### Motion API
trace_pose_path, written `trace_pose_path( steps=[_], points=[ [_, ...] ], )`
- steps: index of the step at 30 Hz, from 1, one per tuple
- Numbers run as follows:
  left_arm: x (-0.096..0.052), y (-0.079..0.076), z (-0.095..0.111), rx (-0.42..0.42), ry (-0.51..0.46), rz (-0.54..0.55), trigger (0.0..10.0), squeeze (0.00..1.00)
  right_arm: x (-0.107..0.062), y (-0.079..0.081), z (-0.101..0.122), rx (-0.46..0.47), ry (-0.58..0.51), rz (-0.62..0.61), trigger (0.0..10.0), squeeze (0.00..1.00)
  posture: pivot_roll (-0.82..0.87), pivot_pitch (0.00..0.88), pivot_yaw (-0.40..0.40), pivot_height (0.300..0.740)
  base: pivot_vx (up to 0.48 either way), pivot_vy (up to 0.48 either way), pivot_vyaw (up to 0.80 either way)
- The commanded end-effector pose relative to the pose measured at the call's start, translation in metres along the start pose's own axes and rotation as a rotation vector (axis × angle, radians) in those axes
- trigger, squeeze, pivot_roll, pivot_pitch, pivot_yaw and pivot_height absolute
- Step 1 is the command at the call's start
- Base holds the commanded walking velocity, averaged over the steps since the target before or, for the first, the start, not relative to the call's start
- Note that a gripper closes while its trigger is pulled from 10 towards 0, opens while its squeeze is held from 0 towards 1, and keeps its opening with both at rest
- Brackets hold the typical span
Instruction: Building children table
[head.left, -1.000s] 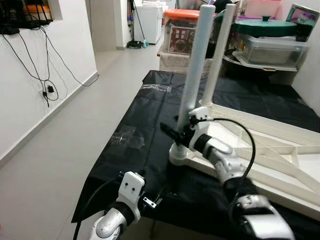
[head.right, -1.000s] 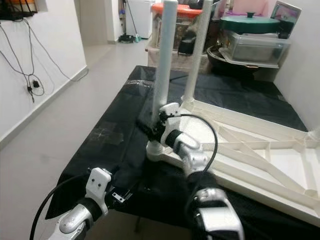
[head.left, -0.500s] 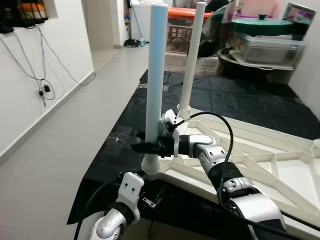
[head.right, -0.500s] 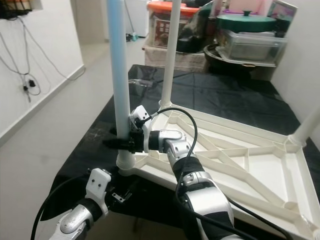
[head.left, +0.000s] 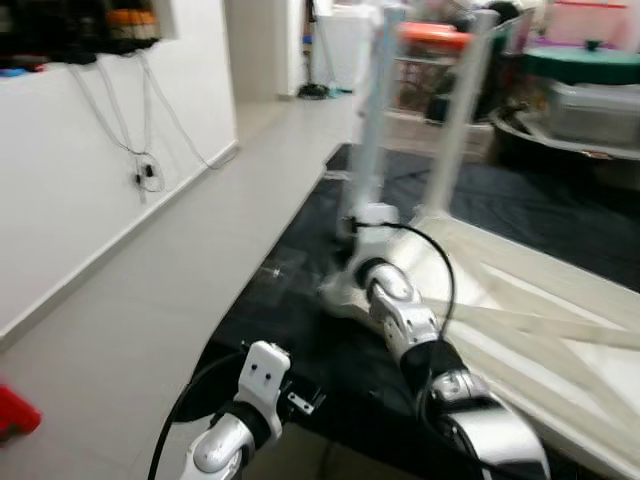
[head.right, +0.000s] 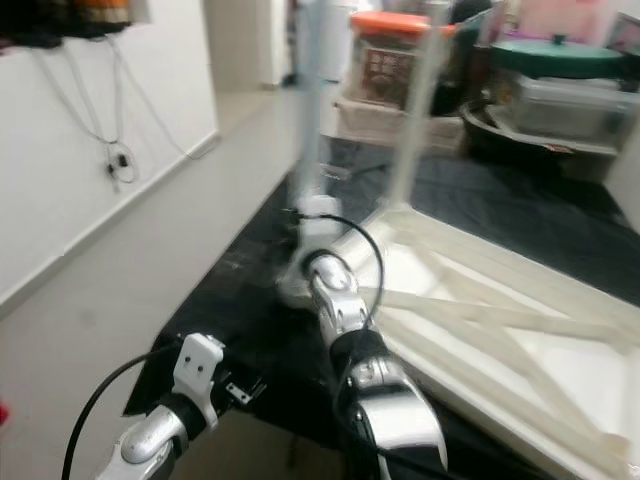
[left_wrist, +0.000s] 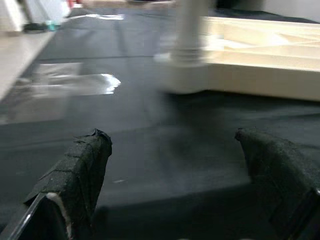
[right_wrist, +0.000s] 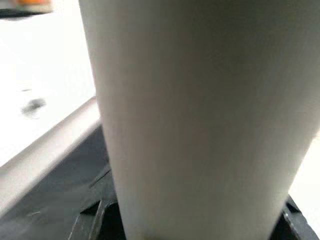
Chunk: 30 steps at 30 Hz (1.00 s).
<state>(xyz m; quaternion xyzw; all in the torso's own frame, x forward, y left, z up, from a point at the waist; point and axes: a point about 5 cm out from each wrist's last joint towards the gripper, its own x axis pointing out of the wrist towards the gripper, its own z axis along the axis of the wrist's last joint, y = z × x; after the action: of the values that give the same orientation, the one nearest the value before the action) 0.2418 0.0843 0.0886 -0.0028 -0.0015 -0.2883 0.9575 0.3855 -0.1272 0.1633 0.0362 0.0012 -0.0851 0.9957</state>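
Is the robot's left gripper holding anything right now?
No. In the left wrist view the left gripper stands open over the black sheet, apart from the white table leg.

Both my eye views are smeared with motion blur, worst on the white table legs (head.left: 372, 120) and far clutter. Light is even, bright indoor stuff. The black cloth (left_wrist: 100, 115) shows a glare patch. My right wrist view is soft, too close.
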Motion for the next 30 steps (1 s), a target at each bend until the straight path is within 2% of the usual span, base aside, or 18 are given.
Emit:
trace_pose_path(
  steps=[1, 4, 5, 6, 11, 12, 13, 14, 15, 16, 17, 19, 21, 22, 25, 27, 28, 30],
  points=[
    [0.001, -0.002, 0.002, 0.006, -0.004, -0.011, 10.0, 0.0, -0.002, -0.018, -0.003, 0.01, 0.006, -0.129, 0.0, 0.0, 0.13, 0.0, -0.063, 0.74, 0.0, 0.0, 0.0],
    [0.002, -0.001, 0.003, 0.008, -0.006, -0.006, 10.0, 0.0, -0.013, -0.004, -0.009, 0.035, 0.001, -0.106, 0.0, 0.0, 0.13, 0.0, -0.062, 0.74, 0.0, 0.0, 0.0],
    [0.002, -0.001, 0.003, 0.009, -0.007, -0.004, 10.0, 0.0, -0.016, 0.006, -0.011, 0.06, 0.003, -0.056, 2.7, 0.0, 0.13, 0.0, -0.063, 0.74, 0.0, 0.0, 0.0],
    [0.002, -0.001, 0.003, 0.01, -0.007, -0.003, 10.0, 0.0, -0.018, 0.017, -0.011, 0.078, -0.005, 0.02, 10.0, 1.0, 0.13, 0.0, -0.063, 0.74, 0.0, 0.0, 0.0],
    [0.002, 0.0, 0.004, 0.009, -0.009, -0.001, 10.0, 0.0, -0.021, 0.037, -0.006, 0.117, -0.055, 0.148, 10.0, 1.0, 0.13, 0.0, -0.063, 0.74, 0.0, 0.0, 0.0],
    [0.002, 0.0, 0.004, 0.009, -0.009, 0.0, 10.0, 0.0, -0.021, 0.04, -0.001, 0.122, -0.093, 0.201, 10.0, 0.95, 0.13, 0.0, -0.059, 0.74, 0.0, 0.0, 0.0],
    [0.002, 0.0, 0.005, 0.008, -0.009, 0.0, 10.0, 0.0, -0.021, 0.043, 0.004, 0.125, -0.123, 0.237, 10.0, 0.13, 0.13, 0.0, -0.059, 0.74, 0.0, 0.0, 0.0],
    [0.003, 0.0, 0.005, 0.008, -0.009, 0.0, 10.0, 0.0, -0.021, 0.046, 0.01, 0.141, -0.148, 0.346, 10.0, 0.0, 0.13, 0.0, -0.062, 0.74, 0.0, 0.0, 0.0],
    [0.003, 0.0, 0.005, 0.008, -0.009, 0.0, 10.0, 0.0, -0.021, 0.046, 0.01, 0.141, -0.148, 0.346, 10.0, 0.0, 0.13, 0.0, -0.062, 0.74, 0.0, 0.0, 0.0],
    [0.003, 0.001, 0.005, 0.007, -0.01, -0.001, 10.0, 0.0, -0.021, 0.049, 0.012, 0.135, -0.146, 0.465, 10.0, 0.0, 0.13, 0.0, -0.062, 0.74, 0.0, 0.0, 0.0],
    [0.003, 0.001, 0.005, 0.007, -0.01, -0.001, 10.0, 0.0, -0.021, 0.049, 0.012, 0.135, -0.146, 0.465, 10.0, 0.0, 0.13, 0.0, -0.062, 0.74, 0.0, 0.0, 0.0],
    [0.004, 0.001, 0.006, 0.005, -0.011, -0.003, 10.0, 0.0, -0.024, 0.055, 0.008, 0.101, -0.053, 0.806, 10.0, 0.0, 0.12, 0.0, -0.058, 0.74, 0.0, 0.0, 0.0],
    [0.005, 0.002, 0.006, 0.006, -0.012, -0.005, 10.0, 0.0, -0.031, 0.056, 0.001, 0.008, 0.056, 1.131, 10.0, 0.0, 0.12, 0.0, -0.052, 0.74, 0.0, 0.0, 0.0],
    [0.005, 0.002, 0.006, 0.006, -0.012, -0.005, 10.0, 0.0, -0.031, 0.056, 0.001, 0.008, 0.056, 1.131, 10.0, 0.0, 0.12, 0.0, -0.052, 0.74, 0.0, 0.0, 0.0],
    [0.006, 0.002, 0.007, 0.006, -0.012, -0.005, 10.0, 0.0, -0.032, 0.061, 0.0, -0.096, 0.13, 1.309, 10.0, 0.0, 0.13, 0.0, -0.063, 0.74, 0.0, 0.0, 0.0],
    [0.006, 0.002, 0.007, 0.007, -0.012, -0.005, 10.0, 0.0, -0.032, 0.063, 0.0, -0.128, 0.144, 1.349, 10.0, 0.0, 0.13, 0.0, -0.063, 0.74, 0.0, 0.0, 0.0],
    [0.006, 0.002, 0.007, 0.011, -0.014, -0.001, 10.0, 0.0, -0.032, 0.072, 0.005, -0.135, 0.16, 1.424, 10.0, 0.0, 0.15, 0.0, -0.073, 0.74, 0.0, 0.0, 0.0],
    [0.006, 0.001, 0.007, 0.011, -0.014, 0.001, 10.0, 0.0, -0.033, 0.075, 0.007, -0.12, 0.166, 1.447, 10.0, 0.0, 0.15, 0.0, -0.078, 0.74, 0.0, 0.0, 0.0]
  ],
)
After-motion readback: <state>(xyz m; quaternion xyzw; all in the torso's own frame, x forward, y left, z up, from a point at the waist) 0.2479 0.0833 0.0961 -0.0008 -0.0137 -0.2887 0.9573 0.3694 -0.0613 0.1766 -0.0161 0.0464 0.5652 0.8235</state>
